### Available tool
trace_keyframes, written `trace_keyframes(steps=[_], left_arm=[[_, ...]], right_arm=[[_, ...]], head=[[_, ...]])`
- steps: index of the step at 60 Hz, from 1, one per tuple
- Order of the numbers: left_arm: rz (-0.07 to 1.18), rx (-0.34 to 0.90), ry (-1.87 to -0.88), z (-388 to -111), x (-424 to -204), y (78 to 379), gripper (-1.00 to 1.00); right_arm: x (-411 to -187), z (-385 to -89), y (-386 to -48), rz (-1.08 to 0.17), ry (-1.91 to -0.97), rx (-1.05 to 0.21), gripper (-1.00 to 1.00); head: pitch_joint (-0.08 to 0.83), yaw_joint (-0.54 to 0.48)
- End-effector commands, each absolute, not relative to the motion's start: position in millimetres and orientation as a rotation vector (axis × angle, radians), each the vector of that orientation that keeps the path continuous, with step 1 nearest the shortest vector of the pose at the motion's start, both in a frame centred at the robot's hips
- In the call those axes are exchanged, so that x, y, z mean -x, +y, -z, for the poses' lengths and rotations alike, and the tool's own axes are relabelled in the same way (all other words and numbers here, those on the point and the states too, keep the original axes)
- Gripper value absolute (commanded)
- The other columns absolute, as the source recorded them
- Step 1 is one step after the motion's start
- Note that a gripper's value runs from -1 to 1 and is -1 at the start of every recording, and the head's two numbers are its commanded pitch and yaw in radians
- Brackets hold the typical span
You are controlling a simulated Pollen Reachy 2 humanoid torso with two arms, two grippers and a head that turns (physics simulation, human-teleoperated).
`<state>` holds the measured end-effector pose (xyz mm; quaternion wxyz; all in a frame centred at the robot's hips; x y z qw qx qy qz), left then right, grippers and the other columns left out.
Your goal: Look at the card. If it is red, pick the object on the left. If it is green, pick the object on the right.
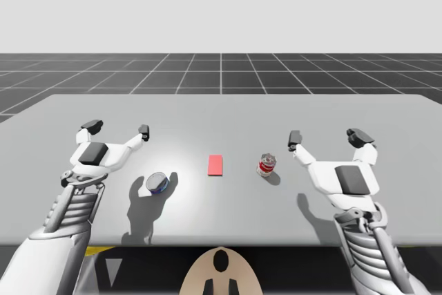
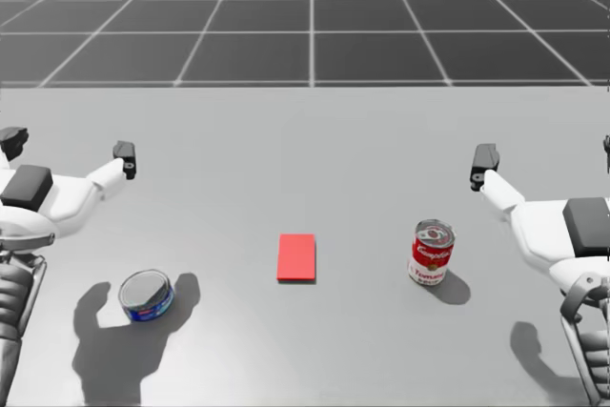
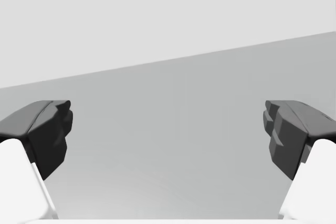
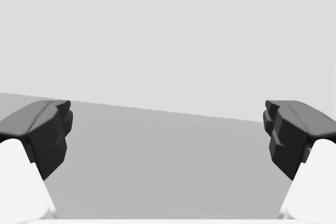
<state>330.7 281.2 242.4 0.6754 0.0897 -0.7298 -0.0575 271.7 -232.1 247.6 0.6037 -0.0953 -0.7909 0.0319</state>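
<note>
Card [image 1: 215,165] flat on table [image 1: 221,112], about midway across. Low can [image 1: 157,183] left of card, a little nearer my side, upright. Tall can [image 1: 266,165] right of card, level with it, upright, closer to card than low can. Left gripper [image 1: 117,128] far left of card and beyond it, past low can. Right gripper [image 1: 327,135] far right of card and beyond it, past tall can. Both apart from cans.
</note>
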Motion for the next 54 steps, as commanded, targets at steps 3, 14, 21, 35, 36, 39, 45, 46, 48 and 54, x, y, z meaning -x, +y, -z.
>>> trace_keyframes(steps=[3,14,21,35,36,39,45,46,48,54], left_arm=[[0.137,-0.203,-1.638,-241.8,-331.3,281.1,-1.00],[0.141,-0.204,-1.636,-241.8,-331.3,280.9,-1.00],[0.140,-0.205,-1.636,-242.0,-331.2,280.8,-1.00],[0.140,-0.207,-1.638,-242.8,-330.8,280.7,-1.00],[0.140,-0.207,-1.638,-242.8,-330.8,280.7,-1.00],[0.140,-0.207,-1.638,-242.8,-330.8,280.7,-1.00],[0.140,-0.207,-1.638,-242.8,-330.8,280.7,-1.00],[0.140,-0.207,-1.638,-242.8,-330.8,280.7,-1.00],[0.140,-0.207,-1.638,-242.8,-330.8,280.7,-1.00],[0.140,-0.207,-1.638,-242.8,-330.8,280.7,-1.00]], right_arm=[[-272.5,-243.5,-229.6,-0.074,-1.816,0.210,-1.00],[-273.8,-240.9,-228.5,-0.081,-1.806,0.211,-1.00],[-273.9,-240.7,-227.9,-0.082,-1.806,0.208,-1.00],[-274.1,-240.4,-227.6,-0.084,-1.803,0.207,-1.00],[-274.0,-240.4,-227.8,-0.085,-1.804,0.207,-1.00],[-273.7,-240.5,-227.9,-0.088,-1.804,0.206,-1.00],[-273.6,-240.5,-228.2,-0.092,-1.803,0.203,-1.00],[-273.6,-240.5,-228.3,-0.092,-1.802,0.203,-1.00],[-273.7,-240.5,-228.4,-0.093,-1.802,0.203,-1.00],[-273.1,-240.9,-227.7,-0.092,-1.805,0.205,-1.00]], head=[[0.598,0.03],[0.687,0.05],[0.712,0.06],[0.705,0.05],[0.705,0.05],[0.704,0.06],[0.704,0.12],[0.705,0.13],[0.706,0.15],[0.715,0.23]])
